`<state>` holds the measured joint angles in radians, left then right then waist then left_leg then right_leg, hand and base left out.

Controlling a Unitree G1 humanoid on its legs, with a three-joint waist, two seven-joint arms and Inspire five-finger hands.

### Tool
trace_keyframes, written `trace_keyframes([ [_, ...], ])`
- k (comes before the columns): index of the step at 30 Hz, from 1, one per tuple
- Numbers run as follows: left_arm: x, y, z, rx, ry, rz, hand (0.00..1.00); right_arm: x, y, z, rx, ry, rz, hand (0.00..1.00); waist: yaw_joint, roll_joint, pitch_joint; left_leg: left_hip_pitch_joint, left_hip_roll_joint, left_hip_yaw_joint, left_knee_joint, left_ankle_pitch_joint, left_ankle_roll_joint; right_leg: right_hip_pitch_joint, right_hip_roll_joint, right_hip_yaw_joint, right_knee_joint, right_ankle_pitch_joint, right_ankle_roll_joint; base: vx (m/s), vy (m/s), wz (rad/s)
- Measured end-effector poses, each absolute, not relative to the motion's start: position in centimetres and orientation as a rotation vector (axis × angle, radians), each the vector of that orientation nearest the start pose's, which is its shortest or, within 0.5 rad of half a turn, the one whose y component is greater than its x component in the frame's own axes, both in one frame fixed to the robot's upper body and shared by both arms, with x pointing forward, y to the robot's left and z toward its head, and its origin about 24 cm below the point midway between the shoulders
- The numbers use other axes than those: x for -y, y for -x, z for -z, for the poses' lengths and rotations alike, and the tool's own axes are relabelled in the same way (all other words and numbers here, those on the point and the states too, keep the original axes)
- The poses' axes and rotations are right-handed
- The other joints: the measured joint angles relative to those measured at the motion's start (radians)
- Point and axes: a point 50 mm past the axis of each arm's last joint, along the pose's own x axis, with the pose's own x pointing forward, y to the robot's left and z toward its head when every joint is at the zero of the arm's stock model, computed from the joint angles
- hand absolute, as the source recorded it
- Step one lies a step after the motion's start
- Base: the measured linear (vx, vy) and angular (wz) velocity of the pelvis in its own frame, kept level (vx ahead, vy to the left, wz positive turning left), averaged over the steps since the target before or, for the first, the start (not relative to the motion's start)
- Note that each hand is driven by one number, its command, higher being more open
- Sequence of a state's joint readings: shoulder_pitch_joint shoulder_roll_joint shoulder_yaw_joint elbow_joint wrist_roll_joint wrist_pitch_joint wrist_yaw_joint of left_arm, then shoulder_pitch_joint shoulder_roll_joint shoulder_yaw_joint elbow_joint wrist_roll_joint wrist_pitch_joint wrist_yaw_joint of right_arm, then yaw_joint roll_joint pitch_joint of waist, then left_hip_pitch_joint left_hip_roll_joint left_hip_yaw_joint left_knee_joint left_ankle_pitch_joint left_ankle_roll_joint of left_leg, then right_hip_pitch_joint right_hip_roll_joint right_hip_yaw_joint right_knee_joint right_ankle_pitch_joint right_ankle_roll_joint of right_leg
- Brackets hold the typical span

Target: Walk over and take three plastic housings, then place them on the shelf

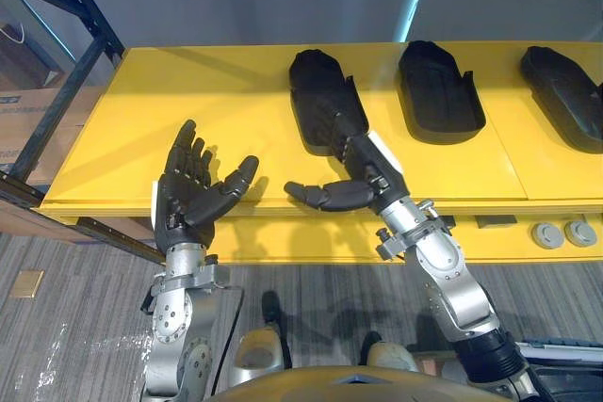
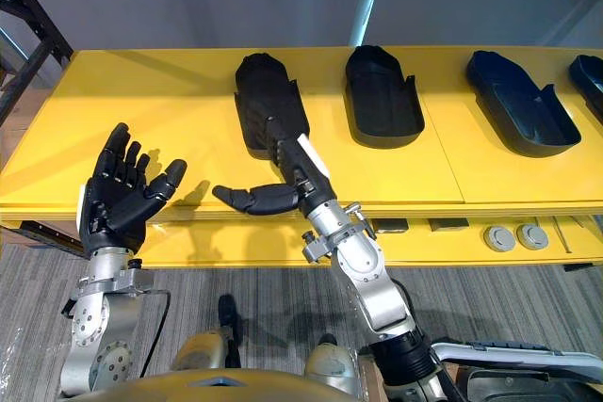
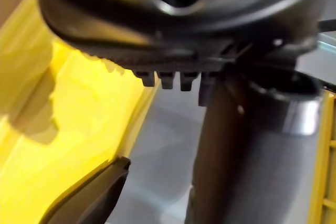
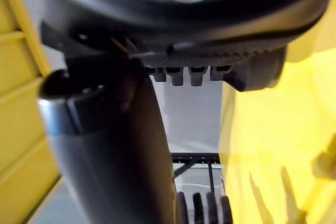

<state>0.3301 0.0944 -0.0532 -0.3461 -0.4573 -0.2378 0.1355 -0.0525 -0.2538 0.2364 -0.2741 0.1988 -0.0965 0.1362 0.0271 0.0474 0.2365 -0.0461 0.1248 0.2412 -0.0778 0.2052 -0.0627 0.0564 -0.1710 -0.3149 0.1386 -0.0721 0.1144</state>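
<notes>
R hand (image 1: pixel 366 174) fingers in front of black housing (image 1: pixel 316 82), outlines merge; far-right housing (image 1: pixel 565 91) cropped.

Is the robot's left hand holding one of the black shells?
No. The left hand is open with its fingers spread, holding nothing, by the yellow table edge and apart from the nearest black housing.

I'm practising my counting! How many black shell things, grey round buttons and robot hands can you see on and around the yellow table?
Black plastic housings: 4 (one is cut off at the view's edge)
Grey round discs: 2
Robot hands: 2, the left hand and the right hand
Total: 8
</notes>
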Motion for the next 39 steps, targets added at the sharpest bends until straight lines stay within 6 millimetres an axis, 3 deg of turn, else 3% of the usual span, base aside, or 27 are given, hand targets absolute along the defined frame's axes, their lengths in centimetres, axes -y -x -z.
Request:
trace_keyframes([
  [4,-17.9,-18.5,-7.0,0.221,0.389,-0.181,1.0,13.6,-23.8,-14.9,0.549,0.052,-0.295,1.0,-0.005,0.0,0.0,0.002,0.001,0.013,0.001,-0.003,-0.001,-0.007,0.0,0.017,-0.001,0.003,0.003,0.02,-0.011,-0.09],
  [11,-17.9,-18.3,-6.8,0.21,0.389,-0.187,1.0,15.7,-23.6,-16.2,0.622,0.116,-0.107,1.0,-0.008,0.001,0.0,0.003,0.005,0.024,0.003,-0.004,-0.002,-0.01,0.003,0.02,0.0,0.005,0.007,0.01,-0.013,-0.03],
  [24,-18.1,-18.4,-6.6,0.205,0.394,-0.216,1.0,16.0,-25.5,-14.5,0.452,0.158,-0.093,1.0,-0.004,0.022,0.045,-0.037,0.009,0.014,0.042,-0.016,0.0,-0.045,0.0,0.026,0.031,-0.005,-0.004,0.0,-0.001,0.0],
  [34,-18.0,-18.9,-7.1,0.231,0.399,-0.214,1.0,16.0,-26.2,-13.1,0.348,0.129,-0.113,1.0,-0.004,0.01,0.077,-0.052,0.013,0.015,0.058,-0.023,-0.001,-0.068,-0.004,0.03,0.057,-0.013,-0.005,0.0,-0.002,0.0],
  [39,-18.0,-19.0,-7.2,0.231,0.399,-0.214,1.0,15.0,-26.6,-12.4,0.29,0.141,-0.211,1.0,-0.005,0.008,0.098,-0.053,0.023,0.019,0.075,-0.031,-0.004,-0.072,0.0,0.032,0.073,-0.02,-0.01,0.01,-0.018,-0.03],
])
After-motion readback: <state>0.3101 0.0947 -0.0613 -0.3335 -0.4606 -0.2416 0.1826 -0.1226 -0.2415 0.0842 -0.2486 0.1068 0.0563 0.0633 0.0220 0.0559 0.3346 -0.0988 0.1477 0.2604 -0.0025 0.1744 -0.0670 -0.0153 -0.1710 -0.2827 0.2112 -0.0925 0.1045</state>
